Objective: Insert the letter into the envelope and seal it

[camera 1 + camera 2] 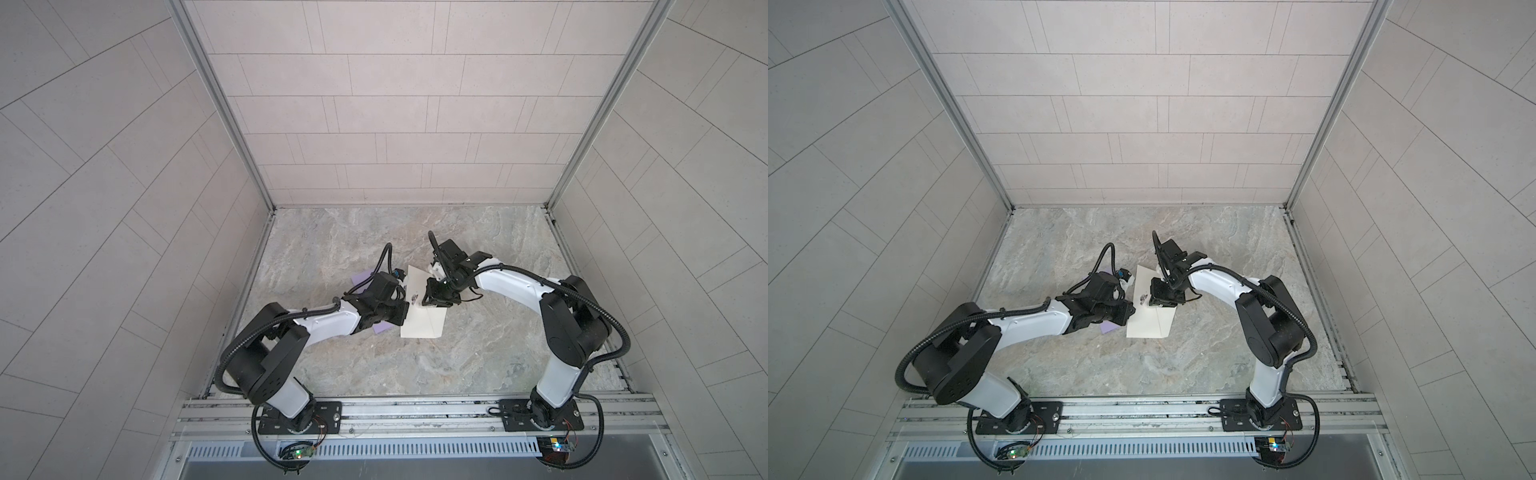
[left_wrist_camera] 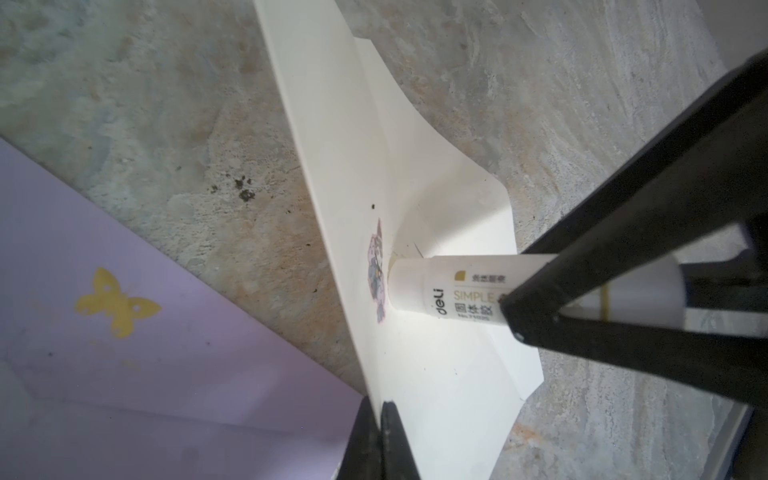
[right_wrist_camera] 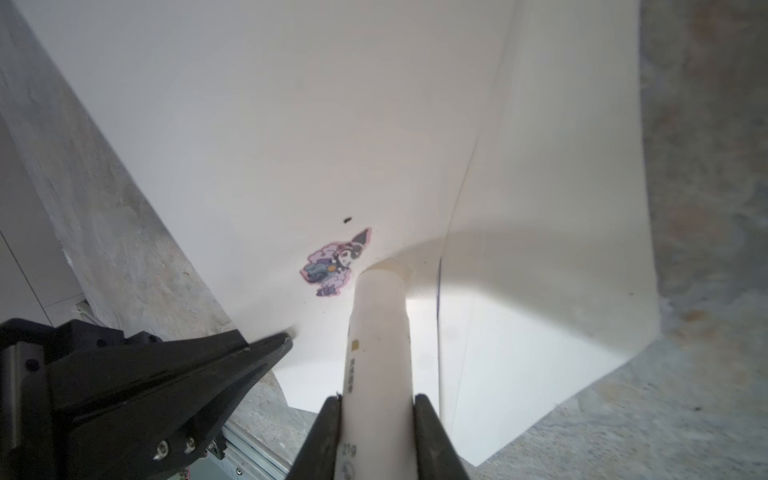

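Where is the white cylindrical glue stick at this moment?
In the right wrist view, the white cylindrical glue stick sits between the fingers of the right gripper, its tip against the raised cream paper envelope flap, beside the purple cartoon sticker.

stone tabletop under envelope, purple paper

The cream envelope bears a purple cartoon sticker, the lilac paper a yellow butterfly, on a grey-marbled table.
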